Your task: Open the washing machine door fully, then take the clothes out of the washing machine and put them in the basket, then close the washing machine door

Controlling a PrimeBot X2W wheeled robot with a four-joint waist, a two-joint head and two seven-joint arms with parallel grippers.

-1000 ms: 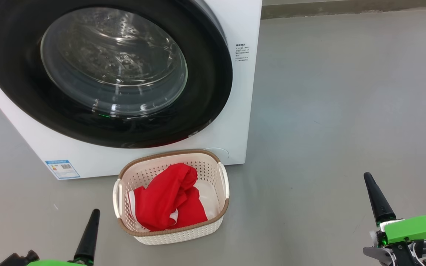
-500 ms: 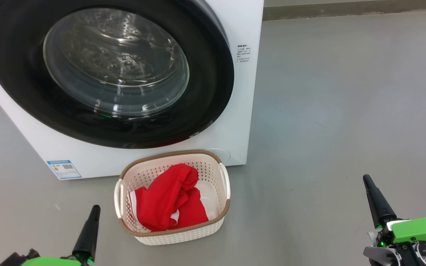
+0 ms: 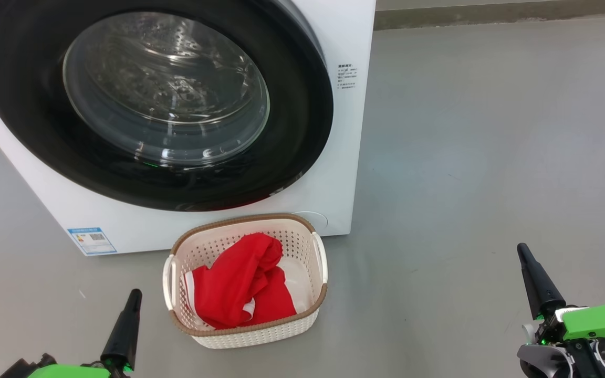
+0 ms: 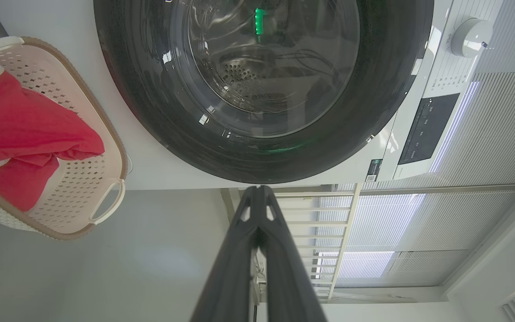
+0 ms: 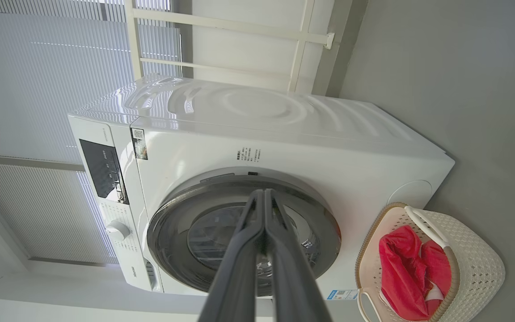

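The white washing machine (image 3: 344, 131) fills the upper left, and its round black washing machine door (image 3: 24, 105) lies closed flat against the front, the steel drum showing through the glass. Before it on the floor stands the cream basket (image 3: 302, 247) with the red clothes (image 3: 242, 289) heaped inside. My left gripper (image 3: 133, 296) is shut at the lower left, a little left of the basket and holding nothing. Down at the lower right my right gripper (image 3: 522, 252) is shut and empty, well clear of the basket. Both wrist views look along shut fingers (image 4: 257, 197) (image 5: 264, 197) at the door (image 4: 373, 112) (image 5: 172, 223).
Grey floor (image 3: 491, 131) spreads wide to the right of the machine. A wall base (image 3: 491, 10) runs along the far edge. A blue sticker (image 3: 91, 240) marks the machine's lower left front. Window blinds (image 5: 38, 89) stand behind the machine.
The head view has shifted slightly, so the machine and basket sit a touch further right. Both grippers have stayed shut and the left one sits a little higher in the picture.
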